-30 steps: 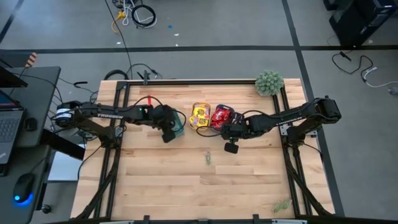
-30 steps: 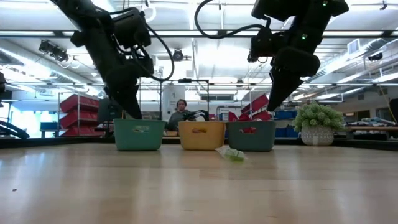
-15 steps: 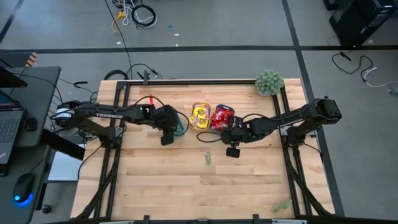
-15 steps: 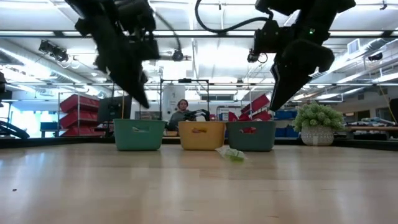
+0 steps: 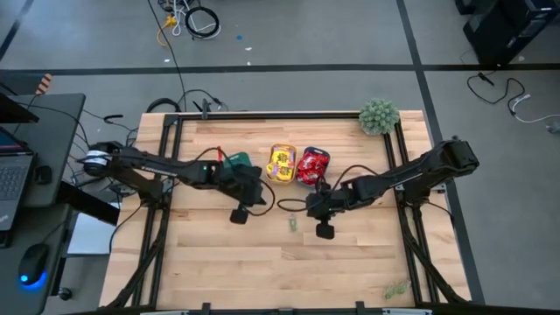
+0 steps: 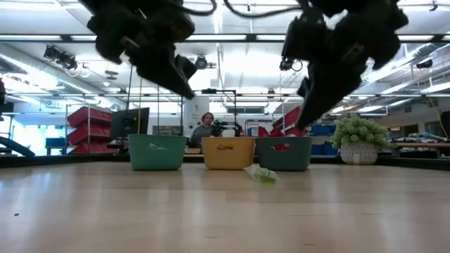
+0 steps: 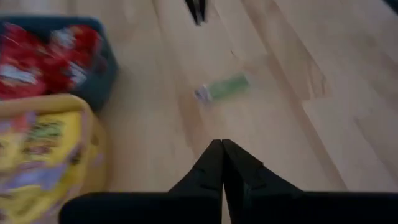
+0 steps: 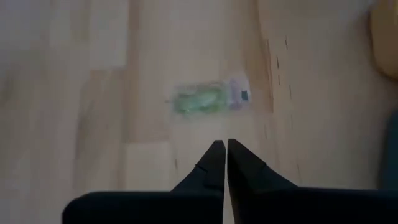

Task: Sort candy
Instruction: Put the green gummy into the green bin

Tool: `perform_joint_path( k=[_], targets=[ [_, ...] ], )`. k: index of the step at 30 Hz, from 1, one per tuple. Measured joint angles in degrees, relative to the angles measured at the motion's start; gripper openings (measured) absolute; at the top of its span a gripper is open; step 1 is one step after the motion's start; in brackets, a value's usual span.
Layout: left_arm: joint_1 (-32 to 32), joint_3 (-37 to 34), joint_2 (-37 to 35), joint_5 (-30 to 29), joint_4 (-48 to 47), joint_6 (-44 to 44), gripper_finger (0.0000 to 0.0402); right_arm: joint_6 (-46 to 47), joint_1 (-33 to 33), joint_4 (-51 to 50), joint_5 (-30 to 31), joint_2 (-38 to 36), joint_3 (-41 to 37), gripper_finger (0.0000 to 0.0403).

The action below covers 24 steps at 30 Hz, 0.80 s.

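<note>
Small green candy [image 5: 292, 224], flat in a clear crinkly wrapper, alone on the bare table [image 5: 262, 271] near its middle, at about 6 o'clock from the yellow tray [image 5: 282, 164] and the tray of red packets [image 5: 311, 164]. Probably very light and soft, with a slippery film that may slide away under a push; best taken across the narrow middle of the packet, pressed down a little on the wood, not by the thin twisted ends. A second green piece [image 5: 395, 288] far off near the table's 5 o'clock corner. Left pincer [image 7: 222, 163] shut tight and holding nothing, hanging at about 10 o'clock from the candy. Right pincer [image 8: 221, 163] also fully closed and empty, at about 2 o'clock from it. Must open before any grasp.
</note>
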Motion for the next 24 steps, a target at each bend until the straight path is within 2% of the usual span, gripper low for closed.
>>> perform_joint_path(
  k=[3,9,16,24],
  targets=[
    [-0.83,0.00,2.31,0.15,-0.17,-0.08,0.0002,0.85,0.00,4.23,0.66,2.53,-1.30,0.0002],
    [-1.10,-0.02,6.58,-2.42,0.39,-5.82,0.0003,-0.04,-0.02,13.07,-0.02,9.06,-1.48,0.0000],
    [-1.14,-0.02,9.30,-3.19,1.24,-7.13,0.0009,1.52,-0.17,18.34,-1.61,14.02,-1.48,0.0000],
    [-1.18,-0.02,9.66,-3.08,1.63,-5.33,0.0061,1.27,-2.57,29.00,-4.66,19.37,-1.32,0.0000]
  ],
)
